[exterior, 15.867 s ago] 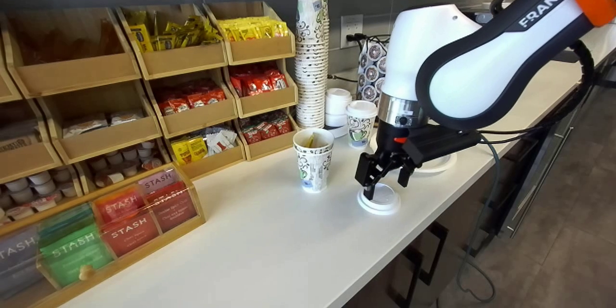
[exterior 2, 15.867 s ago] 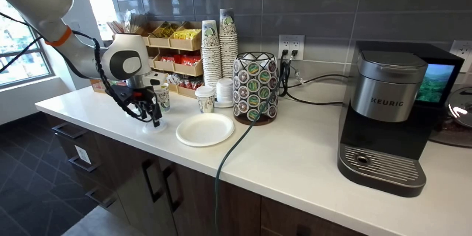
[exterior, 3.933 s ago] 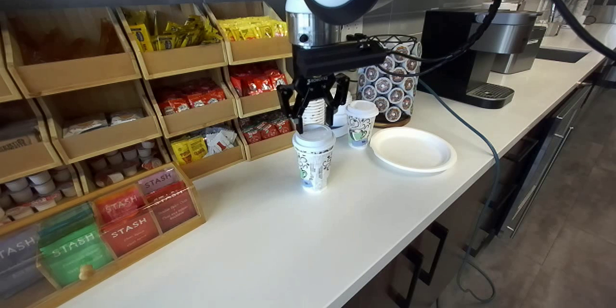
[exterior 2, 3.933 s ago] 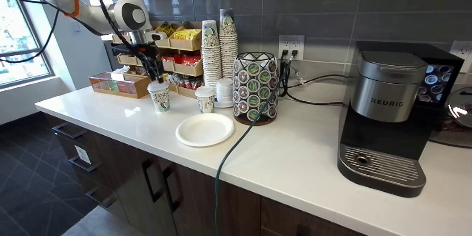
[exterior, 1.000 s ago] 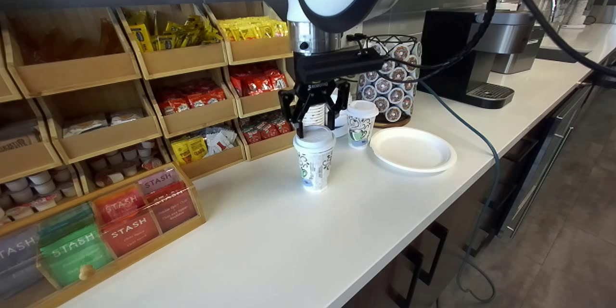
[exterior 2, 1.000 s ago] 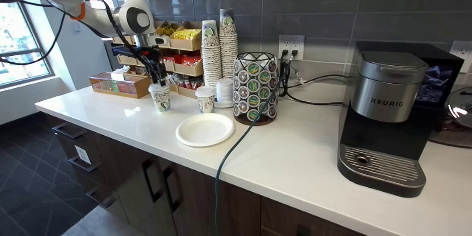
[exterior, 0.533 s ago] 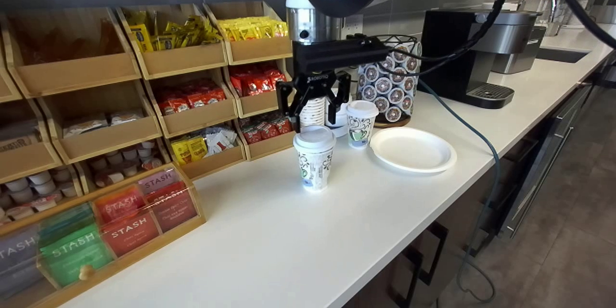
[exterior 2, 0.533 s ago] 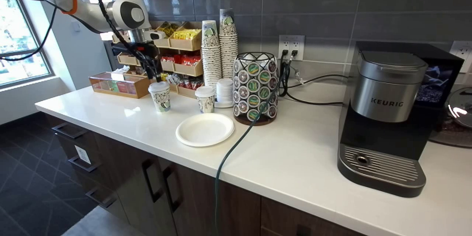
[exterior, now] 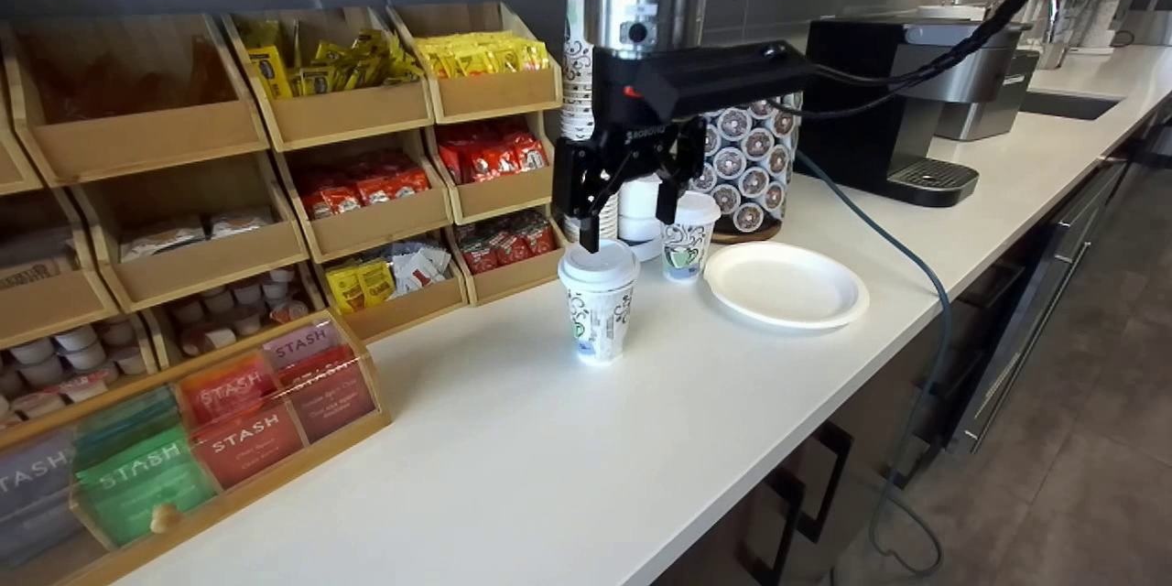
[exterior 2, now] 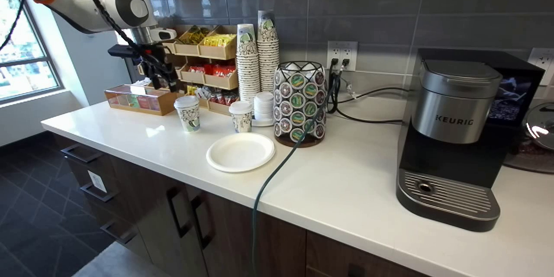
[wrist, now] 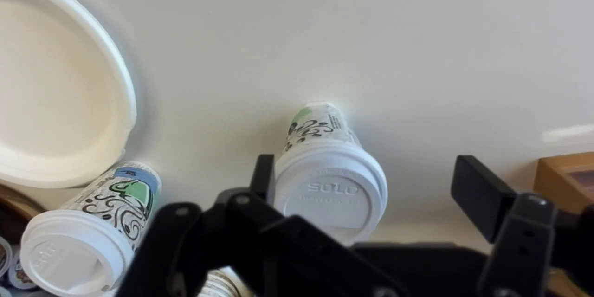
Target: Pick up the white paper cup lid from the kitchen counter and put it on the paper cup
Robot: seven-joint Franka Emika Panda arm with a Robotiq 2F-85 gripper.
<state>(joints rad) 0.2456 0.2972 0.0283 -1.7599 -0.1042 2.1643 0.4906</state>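
The white lid [exterior: 600, 265] sits on the patterned paper cup [exterior: 601, 325] standing upright on the worktop [exterior: 476, 476], while the end effector [exterior: 630, 227], spread wide, hangs higher, near but apart from both.

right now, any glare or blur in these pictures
In an exterior view, glare marks the long off-white countertop and the glass window looks overexposed; in the wrist view, the black pincer looks slightly soft, but SOLO on the central round white lid reads clearly.
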